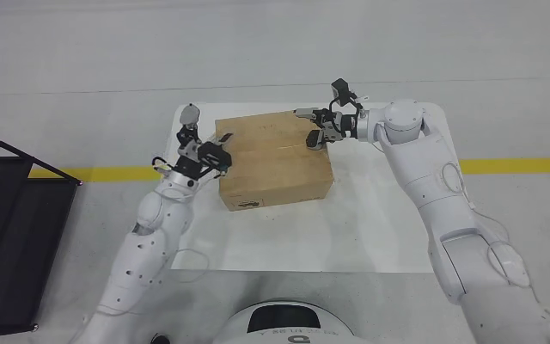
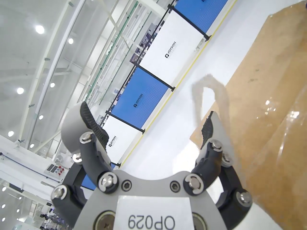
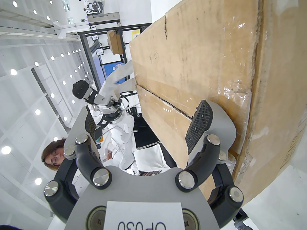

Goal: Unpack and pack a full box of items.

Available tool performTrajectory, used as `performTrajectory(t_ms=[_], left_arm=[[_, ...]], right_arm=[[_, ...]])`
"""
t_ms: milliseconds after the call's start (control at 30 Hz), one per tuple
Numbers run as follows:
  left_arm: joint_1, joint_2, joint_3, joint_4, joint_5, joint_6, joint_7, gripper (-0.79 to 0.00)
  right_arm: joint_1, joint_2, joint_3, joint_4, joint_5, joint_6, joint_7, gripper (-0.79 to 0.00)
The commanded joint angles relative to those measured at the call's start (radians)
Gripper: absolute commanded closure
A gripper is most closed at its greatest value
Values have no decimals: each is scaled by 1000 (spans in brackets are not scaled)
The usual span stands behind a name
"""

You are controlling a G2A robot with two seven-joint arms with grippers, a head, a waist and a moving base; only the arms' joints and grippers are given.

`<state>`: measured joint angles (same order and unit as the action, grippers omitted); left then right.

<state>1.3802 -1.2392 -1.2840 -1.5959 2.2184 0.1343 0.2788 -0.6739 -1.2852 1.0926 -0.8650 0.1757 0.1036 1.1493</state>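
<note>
One box (image 1: 271,159) sits on the white worktop (image 1: 378,232), roughly in the middle and turned slightly askew. It is brown cardboard and closed. Its two top flaps meet at one seam (image 3: 163,101) that runs the length of the lid under clear tape.

Two arms flank the box, one at each end. The left end effector (image 1: 222,153) is at the box's left end, level with the top edge. In the left wrist view this end effector (image 2: 148,118) is spread wide and holds nothing. One of its two fingers (image 2: 208,130) is just beside the cardboard corner, and the other is out in the air. A pale loop (image 2: 211,96) stands at that corner; I cannot tell what it is.

The right end effector (image 1: 311,126) is at the far right corner of the lid. The right wrist view shows it (image 3: 146,113) open too and gripping nothing. One ribbed pad (image 3: 200,125) lies over the lid near the seam, and the other is clear of the box.

One black rack (image 1: 26,232) stands on the floor off the worktop's left side. One yellow line (image 1: 507,165) crosses the floor.
</note>
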Motion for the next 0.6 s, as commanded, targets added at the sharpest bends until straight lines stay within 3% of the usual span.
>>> performTrajectory(t_ms=[0, 300, 567], left_arm=[[-11, -3, 23, -23, 24, -12, -15, -785], [-40, -14, 109, -88, 96, -19, -29, -785], [30, -15, 103, -298, 32, 34, 34, -785]], right_arm=[[0, 0, 0, 0, 0, 0, 0, -785], [0, 0, 0, 0, 0, 0, 0, -785], [0, 0, 0, 0, 0, 0, 0, -785]])
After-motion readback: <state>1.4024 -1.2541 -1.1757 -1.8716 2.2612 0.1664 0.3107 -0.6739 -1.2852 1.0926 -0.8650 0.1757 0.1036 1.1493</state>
